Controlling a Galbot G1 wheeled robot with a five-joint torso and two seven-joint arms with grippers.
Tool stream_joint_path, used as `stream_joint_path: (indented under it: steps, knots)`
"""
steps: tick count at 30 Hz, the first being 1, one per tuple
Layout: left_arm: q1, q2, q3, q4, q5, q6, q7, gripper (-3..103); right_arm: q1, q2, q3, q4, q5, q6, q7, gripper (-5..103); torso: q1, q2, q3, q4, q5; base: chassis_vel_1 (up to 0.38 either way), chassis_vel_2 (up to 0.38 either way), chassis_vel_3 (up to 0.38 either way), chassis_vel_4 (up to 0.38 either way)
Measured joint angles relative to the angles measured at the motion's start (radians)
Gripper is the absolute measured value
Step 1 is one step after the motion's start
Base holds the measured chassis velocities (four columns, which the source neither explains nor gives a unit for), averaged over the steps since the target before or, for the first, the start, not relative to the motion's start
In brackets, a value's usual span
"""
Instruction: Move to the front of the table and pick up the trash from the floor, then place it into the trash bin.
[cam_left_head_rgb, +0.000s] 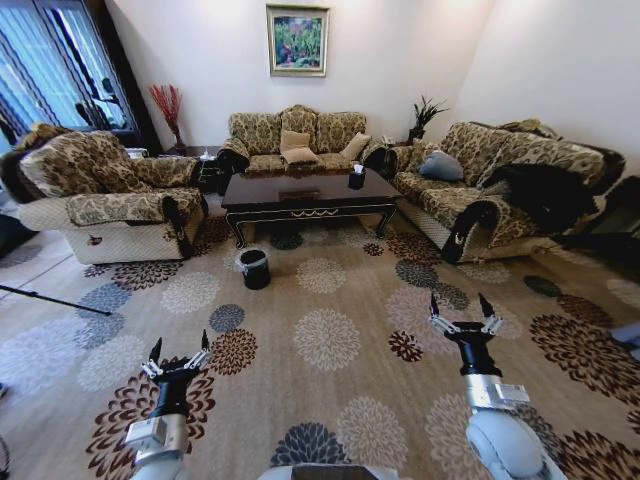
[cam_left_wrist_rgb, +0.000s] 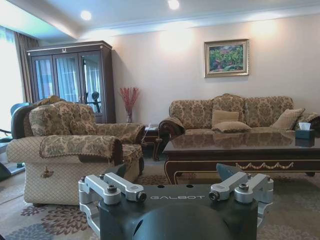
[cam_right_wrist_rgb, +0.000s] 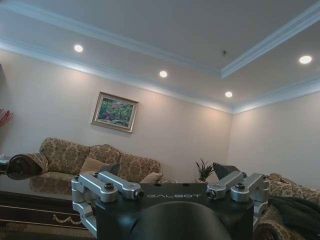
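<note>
Item: table (cam_left_head_rgb: 310, 196). We record a long, low piece in glossy dark wood with curved legs and a gold scroll along the apron, standing well ahead of us between the patterned sofas. A small black tissue box (cam_left_head_rgb: 356, 179) sits near its right end.

Item: trash bin (cam_left_head_rgb: 254, 268). Small, round, black, bucket-shaped, with a crinkly clear liner folded over the rim. It stands on the floor (cam_left_head_rgb: 330, 390) just in front of the table's left leg.

Item: floor. Beige carpet with large round flower medallions in brown, dark blue, cream and maroon. From here we cannot pick out any litter pieces on it.

Item: left gripper (cam_left_head_rgb: 178, 354). Black body, silver linkages, dark pointed fingers spread wide, holding nothing, raised over the carpet at lower left, well short of the bin.

Item: right gripper (cam_left_head_rgb: 464, 310). Same build, fingers likewise wide apart and empty, held over the carpet at lower right.

Item: framed landscape painting (cam_left_head_rgb: 297, 40), rectangular, on the pale wall above the far sofa (cam_left_head_rgb: 295, 140).
</note>
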Motion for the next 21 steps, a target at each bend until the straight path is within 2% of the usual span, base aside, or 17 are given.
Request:
stream_joint_path:
  steps: [21]
  knots:
    - [0.0,0.0,0.0,0.0,0.0,0.0,0.0,100,0.0,0.0,0.0,0.0,0.0,0.0,0.0,100,-0.001,-0.003,-0.002,0.0,0.0,0.0,0.0,0.0,0.0]
